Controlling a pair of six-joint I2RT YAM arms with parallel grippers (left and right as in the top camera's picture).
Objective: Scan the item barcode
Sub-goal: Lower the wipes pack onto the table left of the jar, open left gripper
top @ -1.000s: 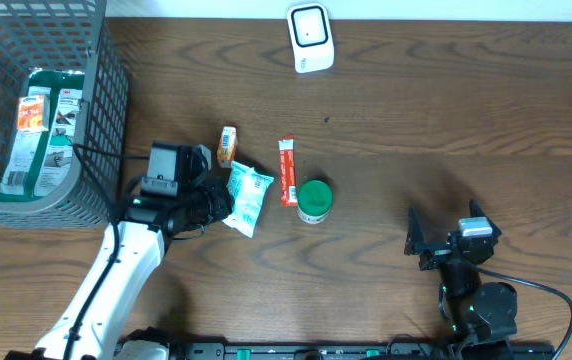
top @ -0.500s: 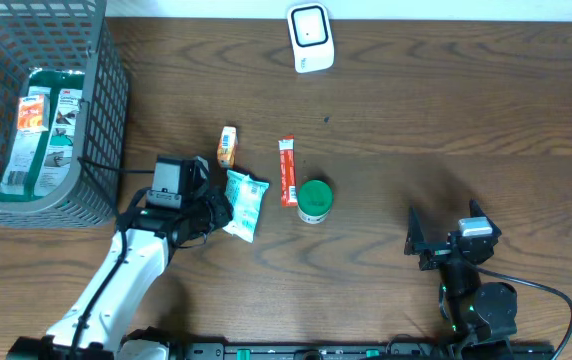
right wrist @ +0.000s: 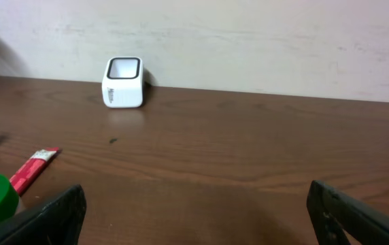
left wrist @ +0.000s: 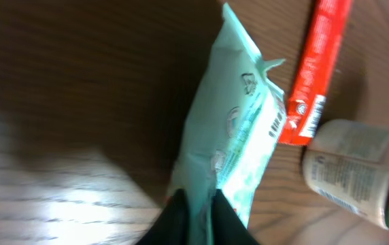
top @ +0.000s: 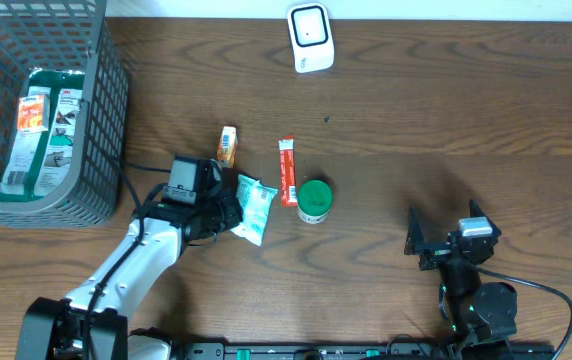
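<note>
Left wrist view: we see the left gripper (left wrist: 198, 216) with its dark fingers nipped onto the lower edge of the pale mint-green crinkled plastic packet (left wrist: 232, 136). The packet is at the middle of the brown wooden table (top: 466, 110), just beside a red stick sachet (left wrist: 313, 75) and a green-lidded round tub (left wrist: 358, 177). We find the right gripper (right wrist: 194, 201) spread wide, holding nothing, well apart from the white box-shaped scanner (right wrist: 122, 82).

Rightward shift of packet (top: 254, 208)

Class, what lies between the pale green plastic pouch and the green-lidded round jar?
A long red stick sachet, shown in the overhead view.
</note>
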